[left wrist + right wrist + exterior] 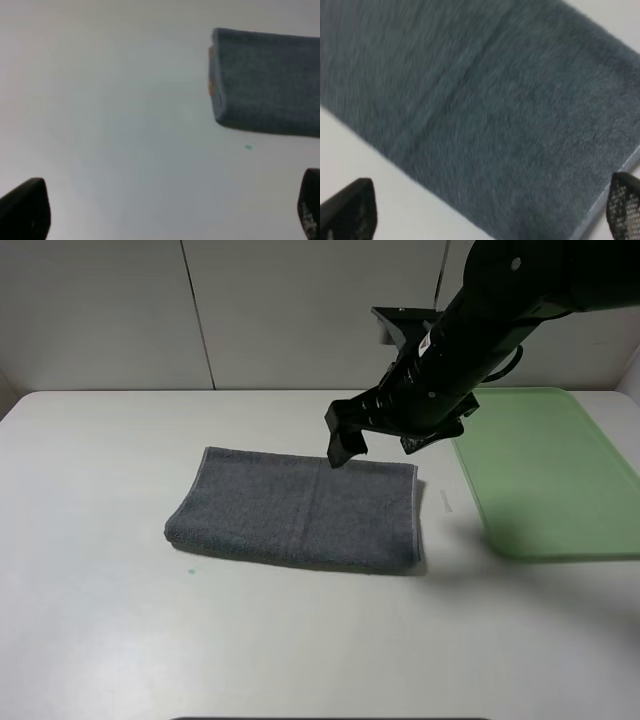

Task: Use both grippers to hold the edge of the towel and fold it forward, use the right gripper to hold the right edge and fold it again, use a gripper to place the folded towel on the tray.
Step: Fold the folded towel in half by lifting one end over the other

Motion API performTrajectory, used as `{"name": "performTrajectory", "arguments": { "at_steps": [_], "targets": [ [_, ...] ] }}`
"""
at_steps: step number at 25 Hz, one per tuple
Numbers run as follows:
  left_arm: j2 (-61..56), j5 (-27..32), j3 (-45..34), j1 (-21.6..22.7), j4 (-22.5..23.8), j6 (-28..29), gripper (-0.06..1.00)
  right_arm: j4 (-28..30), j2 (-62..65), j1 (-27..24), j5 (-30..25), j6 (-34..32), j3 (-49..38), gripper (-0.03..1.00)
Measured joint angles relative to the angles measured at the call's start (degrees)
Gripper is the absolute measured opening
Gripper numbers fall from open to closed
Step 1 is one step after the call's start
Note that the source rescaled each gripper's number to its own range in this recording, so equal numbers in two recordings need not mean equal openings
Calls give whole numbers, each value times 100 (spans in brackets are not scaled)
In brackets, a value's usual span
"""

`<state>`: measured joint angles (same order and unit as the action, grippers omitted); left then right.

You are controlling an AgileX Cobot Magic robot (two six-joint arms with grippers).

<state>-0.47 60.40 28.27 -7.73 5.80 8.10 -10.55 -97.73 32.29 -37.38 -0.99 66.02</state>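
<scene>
Exterior high view: the grey towel [300, 510] lies flat on the white desk [100, 640], just beside the green tray [545, 470] but not touching it. It looks already doubled into a long thick strip, so I judge the first fold done and the second one in hand. The right gripper [382, 440] hangs over the towel's far border, on the half nearer the tray, with its jaws spread and holding nothing.

Left wrist view: the left gripper [167, 207] has its jaws wide apart over bare desk, off the towel end farthest from the tray. That end shows a rounded, layered edge.

Right wrist view: blurred, but the plush grey pile fills the frame, with a pale hem at the end that is probably the one nearest the tray.

Next, the right jaws should drop onto that hem, pinch all the layers together, then carry them over, away from the tray
</scene>
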Motion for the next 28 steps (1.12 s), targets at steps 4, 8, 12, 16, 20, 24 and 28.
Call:
{"name": "performTrajectory", "arguments": {
  "at_steps": [4,8,12,16,20,24,28],
  "targets": [
    [0,0,0,439,0,0,100,317,-44,0,140,-1065,0,100],
    [0,0,0,641,0,0,100,568,-361,0,162,-1632,0,100],
    [0,0,0,648,0,0,100,590,-745,-21,169,-1787,0,100],
    [0,0,0,648,0,0,100,602,-1020,-272,169,-1939,0,100],
    [0,0,0,648,0,0,100,668,-1170,-578,175,-1964,0,100],
    [0,0,0,648,0,0,100,738,-1298,-654,122,-1964,0,100],
    [0,0,0,648,0,0,100,768,-1462,-658,126,-1958,0,100]
  ]
}}
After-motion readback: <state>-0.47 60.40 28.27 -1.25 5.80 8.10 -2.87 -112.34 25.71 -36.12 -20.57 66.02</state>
